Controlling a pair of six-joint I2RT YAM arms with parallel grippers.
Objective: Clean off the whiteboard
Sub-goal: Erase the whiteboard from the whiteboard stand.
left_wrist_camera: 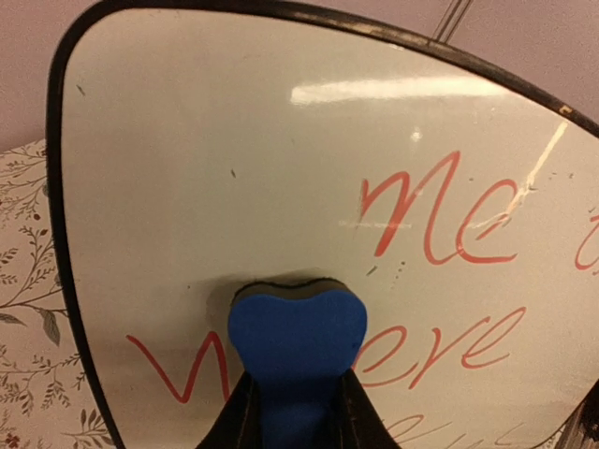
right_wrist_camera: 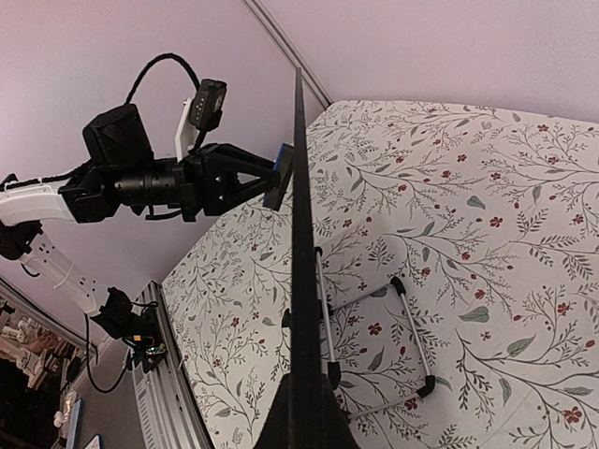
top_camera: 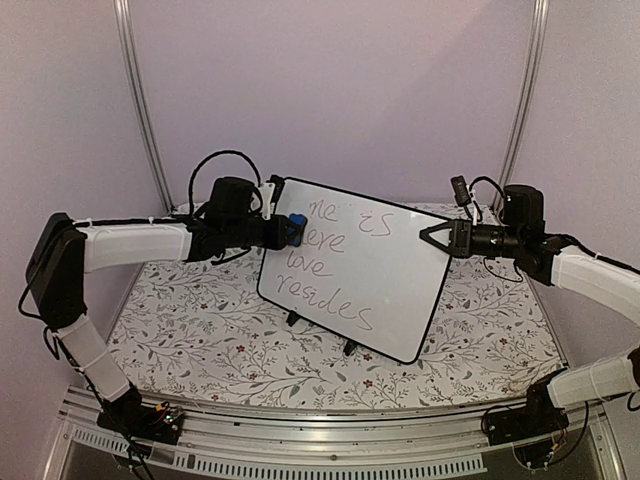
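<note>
Across the desk [top_camera: 480, 340] lies a white cloth printed with grey-green leafy sprigs and small red flowers. Pale lilac walls [top_camera: 330, 90] close the space behind and at both sides, with 2 slanted aluminium posts [top_camera: 140, 100] running up them. A ribbed metal rail [top_camera: 330, 455] runs along the near edge, where the arm bases are bolted.

Near the middle of the desk the whiteboard [top_camera: 390, 290] stands upright on small black feet [top_camera: 350, 347], its face turned toward the top camera and its top edge sloping down to the right. From the right wrist view it appears edge-on as a thin black line, with a bent wire stand [right_wrist_camera: 412, 327] resting on the cloth behind it.

The left pincer [top_camera: 280, 232] is clamped on a blue eraser [left_wrist_camera: 298, 337], whose dark felt face presses against the board's upper left area. The right pincer [top_camera: 432, 238] is closed on the board's right edge, near the top.

Reddish-purple handwriting runs down the board in 4 lines. The top line reads "me" followed by a short word that looks like "is". The second reads "Where", its middle letters hidden behind the eraser. Below come "love" and "resides". The patch above and left of the eraser is bare white, with a few dark specks.
</note>
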